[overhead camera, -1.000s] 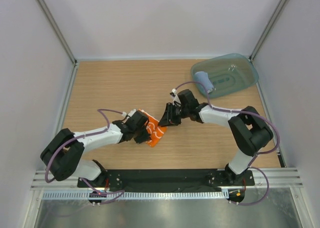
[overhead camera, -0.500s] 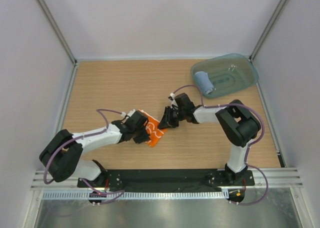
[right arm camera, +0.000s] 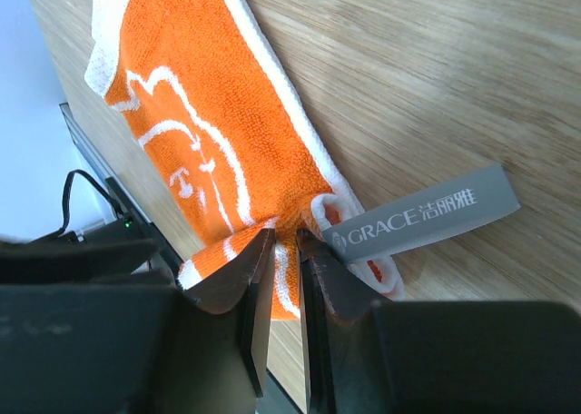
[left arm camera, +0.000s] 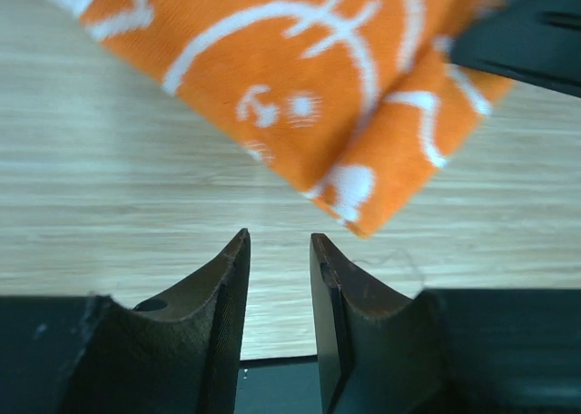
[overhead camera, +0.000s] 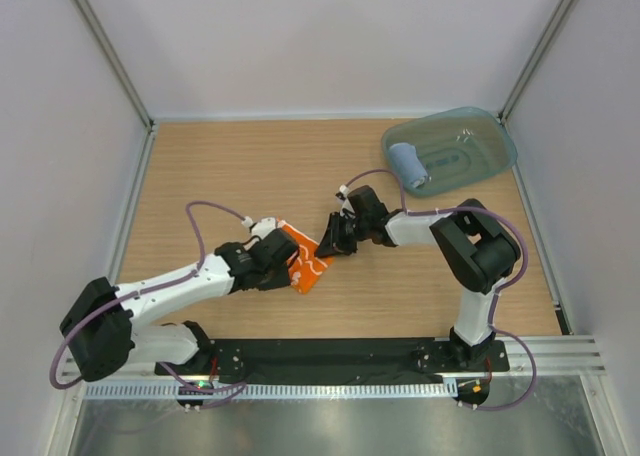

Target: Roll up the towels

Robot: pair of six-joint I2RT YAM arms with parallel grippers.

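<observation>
The orange towel with white prints and white edging (overhead camera: 308,264) lies folded on the wooden table (overhead camera: 220,176), between the two arms. My right gripper (overhead camera: 326,244) is shut on its bunched edge (right arm camera: 272,210), right beside the grey label (right arm camera: 427,219). My left gripper (overhead camera: 284,266) sits just off the towel's near-left side. Its jaws (left arm camera: 277,241) stand open with only bare wood between them, and the towel (left arm camera: 309,69) lies just ahead. The light blue towel (overhead camera: 407,166) lies rolled up in the teal tray (overhead camera: 490,126).
The teal tray stands at the back right corner. Metal posts and white walls close in the table on three sides. The black base rail (overhead camera: 340,354) runs along the near edge.
My left gripper has opened, let go of the orange towel and drawn back a little toward the near left. My right gripper has closed further on the towel's edge.
</observation>
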